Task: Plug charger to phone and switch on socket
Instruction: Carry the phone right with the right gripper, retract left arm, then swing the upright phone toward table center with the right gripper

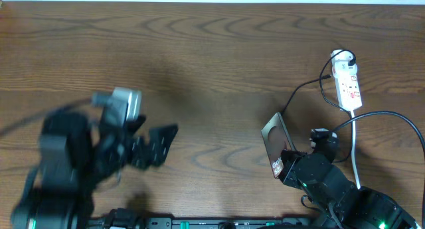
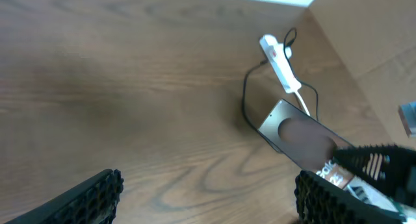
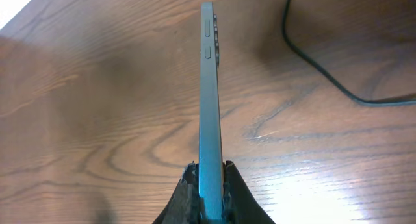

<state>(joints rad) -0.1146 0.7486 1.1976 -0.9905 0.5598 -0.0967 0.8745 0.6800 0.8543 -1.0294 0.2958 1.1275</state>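
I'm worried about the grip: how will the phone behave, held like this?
The phone looks stiff, a thin flat slab unlikely to bend. Its smooth sides may slip, since the right claw pinches only one end. Released on edge, it would probably tip flat.

The only writing I find is white lettering on the front of the phone, at the end clamped in the right gripper. From overhead it is too small for me to read; in the left wrist view the gripper covers part of it and I get a few white letters, no word I can vouch for. The socket carries red marks, none of them legible to me
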